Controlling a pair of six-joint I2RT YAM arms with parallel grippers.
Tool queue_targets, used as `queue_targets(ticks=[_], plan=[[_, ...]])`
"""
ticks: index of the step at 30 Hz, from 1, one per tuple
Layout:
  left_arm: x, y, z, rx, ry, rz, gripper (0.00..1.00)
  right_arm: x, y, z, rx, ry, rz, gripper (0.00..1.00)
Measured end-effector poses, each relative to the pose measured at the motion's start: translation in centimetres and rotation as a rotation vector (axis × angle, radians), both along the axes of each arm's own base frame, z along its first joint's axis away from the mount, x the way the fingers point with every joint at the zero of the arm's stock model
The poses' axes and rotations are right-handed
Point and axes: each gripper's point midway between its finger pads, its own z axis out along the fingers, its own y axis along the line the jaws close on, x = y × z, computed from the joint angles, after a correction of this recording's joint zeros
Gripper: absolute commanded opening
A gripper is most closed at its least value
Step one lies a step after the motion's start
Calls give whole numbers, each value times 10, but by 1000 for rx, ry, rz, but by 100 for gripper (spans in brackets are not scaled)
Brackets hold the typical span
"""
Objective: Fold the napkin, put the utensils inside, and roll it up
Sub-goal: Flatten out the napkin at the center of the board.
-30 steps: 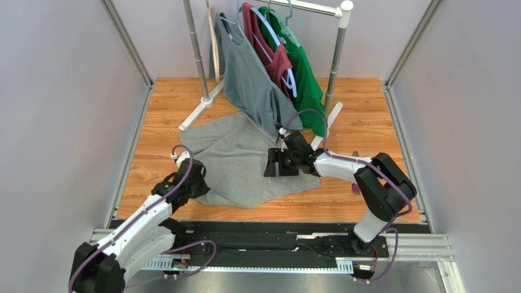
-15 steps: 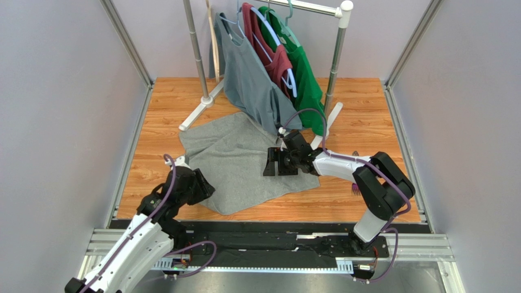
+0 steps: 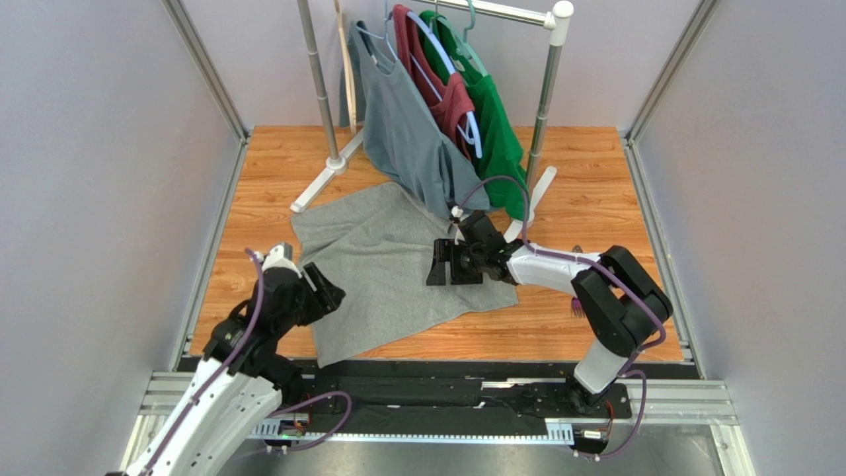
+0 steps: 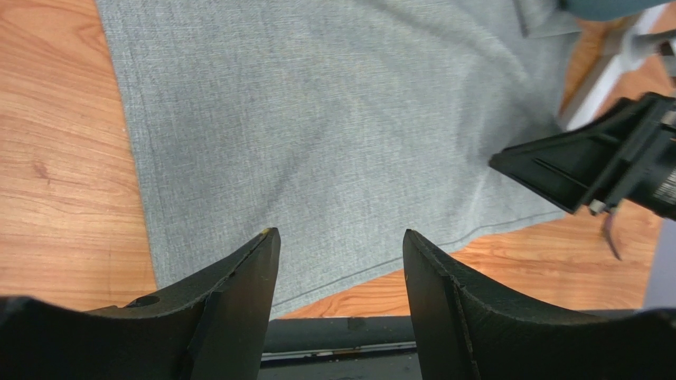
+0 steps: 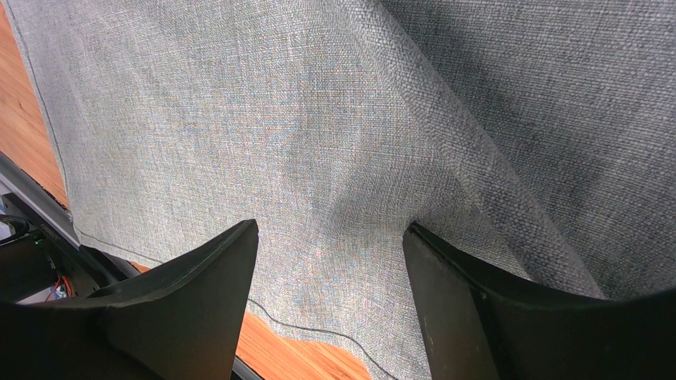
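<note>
Sprawling napkin (image 3: 382, 263) lies beneath the right tool (image 3: 435, 266).

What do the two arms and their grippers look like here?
Both arms share one look: the left arm and right arm have white shells between bulky black joints, with a thin purple cable looping along each. The left gripper and right gripper are matte black, each with two broad wedge-shaped fingers.
</note>
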Motion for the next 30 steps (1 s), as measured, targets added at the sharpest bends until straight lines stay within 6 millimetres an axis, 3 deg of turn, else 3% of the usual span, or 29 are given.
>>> queue_targets(ticks=[6,10,13,16,19,23,30], plan=[[41,-15,-13,117,128,-29,69,-11,-3,3,-39,2,7,75],[95,-46,-11,114,97,-72,69,-24,-5,25,-49,-25,21,76],[116,-69,-20,93,79,-109,70,-24,-8,45,-38,-68,8,76],[131,-91,-43,72,100,-146,70,-17,-10,55,-40,-101,-13,76],[131,-101,-71,59,145,-159,70,-13,-11,54,-53,-109,-26,76],[114,-94,-93,53,183,-155,70,-13,-12,49,-66,-102,-30,76],[89,-79,-94,35,183,-121,71,-12,-10,43,-59,-100,-36,76]])
